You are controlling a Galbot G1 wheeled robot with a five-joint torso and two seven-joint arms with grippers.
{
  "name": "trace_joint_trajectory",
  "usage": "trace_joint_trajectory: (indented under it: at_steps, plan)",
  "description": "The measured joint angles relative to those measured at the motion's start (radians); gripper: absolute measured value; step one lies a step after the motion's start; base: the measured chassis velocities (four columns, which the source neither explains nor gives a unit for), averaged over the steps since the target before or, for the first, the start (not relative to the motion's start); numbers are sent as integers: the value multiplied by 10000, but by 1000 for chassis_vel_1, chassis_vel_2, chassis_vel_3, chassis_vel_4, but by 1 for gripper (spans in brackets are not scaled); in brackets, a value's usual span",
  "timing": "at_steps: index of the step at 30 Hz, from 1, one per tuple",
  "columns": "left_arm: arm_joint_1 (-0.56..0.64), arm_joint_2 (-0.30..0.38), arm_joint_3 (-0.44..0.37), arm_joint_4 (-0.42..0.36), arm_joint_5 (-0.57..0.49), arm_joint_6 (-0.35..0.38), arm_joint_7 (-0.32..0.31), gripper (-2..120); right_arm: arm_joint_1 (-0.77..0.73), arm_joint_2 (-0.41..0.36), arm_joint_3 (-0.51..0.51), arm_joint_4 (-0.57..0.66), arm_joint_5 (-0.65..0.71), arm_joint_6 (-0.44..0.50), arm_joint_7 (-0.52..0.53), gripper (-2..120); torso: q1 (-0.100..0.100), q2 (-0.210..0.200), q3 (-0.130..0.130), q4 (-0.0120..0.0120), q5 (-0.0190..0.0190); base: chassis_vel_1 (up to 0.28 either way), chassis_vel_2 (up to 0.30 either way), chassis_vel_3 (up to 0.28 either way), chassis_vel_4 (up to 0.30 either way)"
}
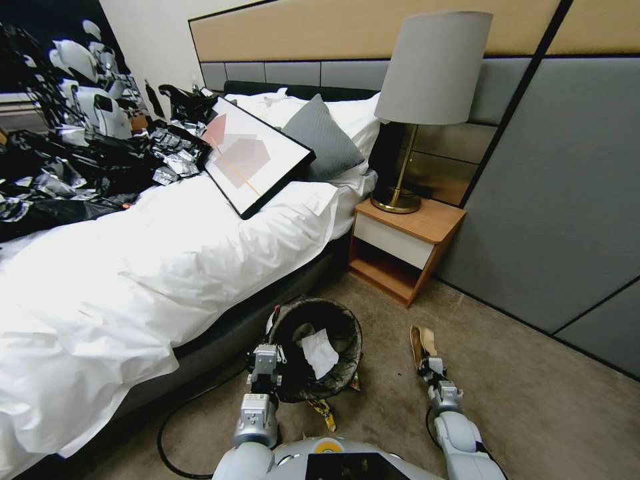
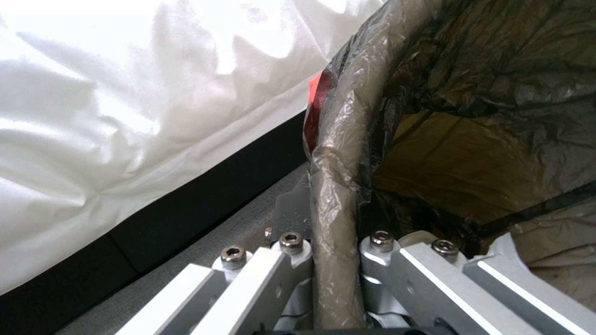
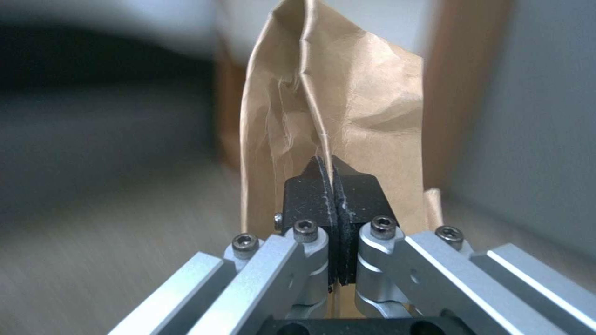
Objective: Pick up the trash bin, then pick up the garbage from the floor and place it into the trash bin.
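Currently, head view: left gripper (image 1: 265, 361) is clamped on the near-left rim of the trash bin (image 1: 347, 333), which sits tilted beside the bed (image 1: 167, 280), mouth facing up toward the camera, black liner folded over the rim. A white paper slip (image 1: 319, 353) lies inside the bin. A yellow-gold wrapper (image 1: 325, 412) is on the carpet (image 1: 533, 400) just below the bin, touching or nearly touching its lower edge. Right gripper (image 1: 427, 361) is out to the right of the bin, well apart from it, pinching the lower end of a brown paper bag (image 1: 423, 342) that stands up from the fingertips, in front of the nightstand (image 1: 407, 247). Left wrist view: liner-wrapped bin rim (image 2: 338, 186) runs straight between the two fingers (image 2: 286, 260), jaws narrow and tight on it; brown and black liner folds show inside the bin, a red scrap (image 2: 316, 100) is tucked at the outer side of the rim, white duvet (image 2: 137, 107) is alongside. Right wrist view: black pads (image 3: 310, 197) are pressed together on a crease of the paper bag (image 3: 348, 107), jaws closed on it, bag upright above the pads, background blurred.
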Motion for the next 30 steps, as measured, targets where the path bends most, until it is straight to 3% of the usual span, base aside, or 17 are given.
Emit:
trace_joint_trajectory:
  at_steps: [5,8,9,11,15,19,30]
  plan:
    - [16,20,70,92,46,-8,8,1,-294,-38,-613,1719,232,609,-1124,0,0,0,0,-2,2,0,0,0,0]
    - [6,30,105,185,89,-20,17,1,-377,-183,-963,2500,736,1512,-2939,0,0,0,0,0,4,0,0,0,0]
    - [6,30,105,185,89,-20,17,1,-377,-183,-963,2500,736,1512,-2939,0,0,0,0,0,4,0,0,0,0]
    - [10,37,137,254,135,-33,21,1,-588,-433,-1302,3029,1485,1770,-4769,0,0,0,0,-1,5,0,0,0,0]
    - [0,27,217,279,181,-37,32,1,-717,-665,-1735,3131,2091,1832,-6313,0,0,0,0,-2,5,0,0,0,0]
    - [-4,19,234,317,217,-47,31,1,-822,-716,-2272,2834,2073,1892,-6758,0,0,0,0,0,6,0,0,0,0]
    - [-45,-6,248,325,223,-51,33,1,-1120,-512,-3040,2001,1266,2366,-6786,0,0,0,0,-1,5,0,0,0,0]
